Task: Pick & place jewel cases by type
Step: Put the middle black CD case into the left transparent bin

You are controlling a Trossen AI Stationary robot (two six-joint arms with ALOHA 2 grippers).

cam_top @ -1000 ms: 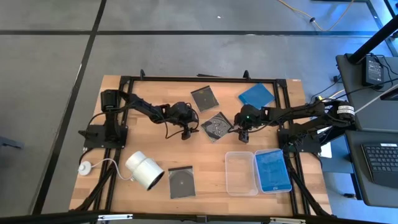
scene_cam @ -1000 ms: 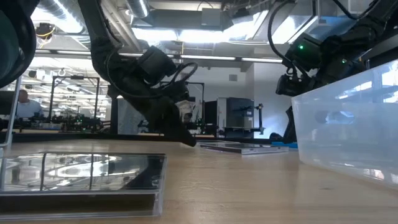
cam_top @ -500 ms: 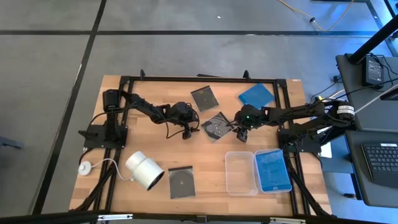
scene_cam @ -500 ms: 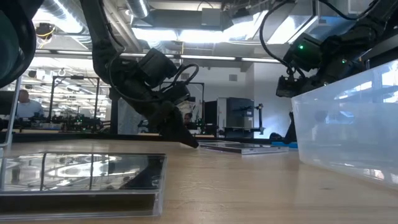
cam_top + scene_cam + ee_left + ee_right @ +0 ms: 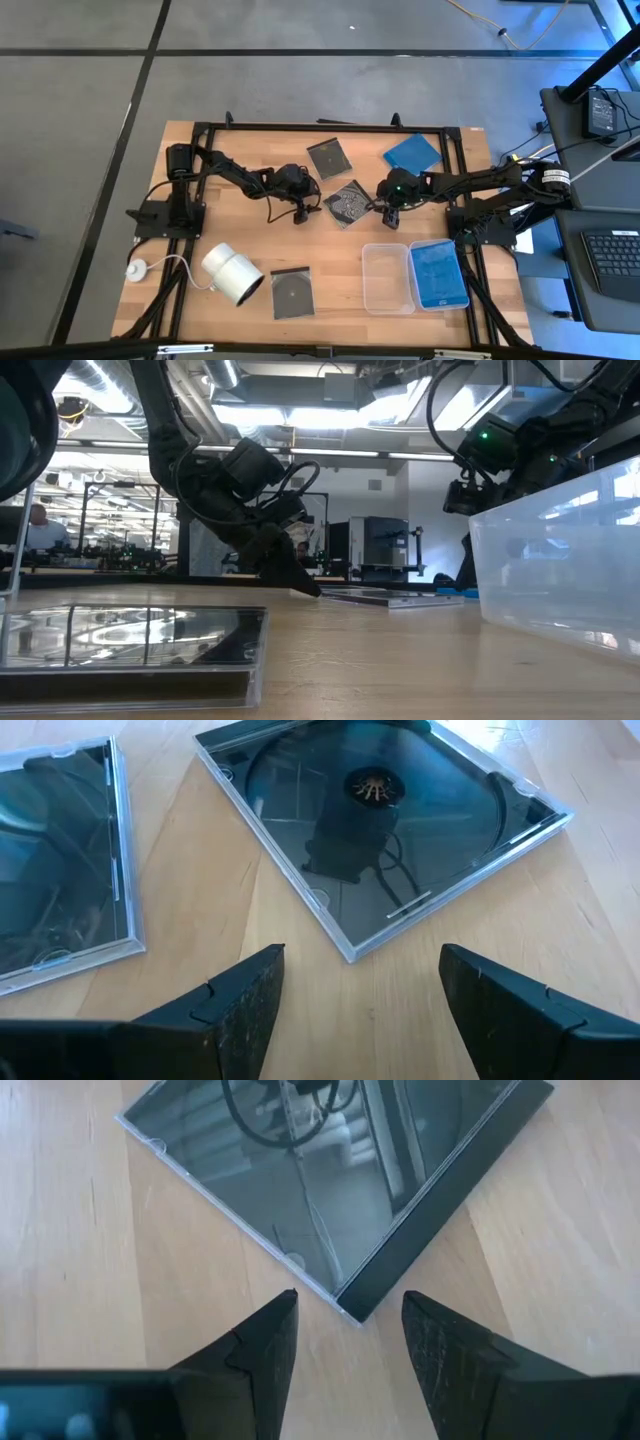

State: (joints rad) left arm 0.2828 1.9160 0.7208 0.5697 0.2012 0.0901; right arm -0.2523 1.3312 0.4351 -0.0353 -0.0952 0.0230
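Frame centre: dark jewel case (image 5: 347, 203) lying flat on bench (image 5: 190, 260).
Left hand (image 5: 299, 216) and right hand (image 5: 390, 220) flanking it, both released, grasping nothing.

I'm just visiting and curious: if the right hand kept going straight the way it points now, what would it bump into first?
Most likely the dark jewel case at the table's middle. The right hand is open, and the case's corner points at the gap between its fingers. How high the hand hangs above the wooden table is hard to judge.

A white cylinder (image 5: 233, 274) lies on the wooden table (image 5: 190, 305) well apart from the left gripper (image 5: 299, 216), while two clear rectangular trays (image 5: 386, 277) sit near the right gripper (image 5: 391, 220).
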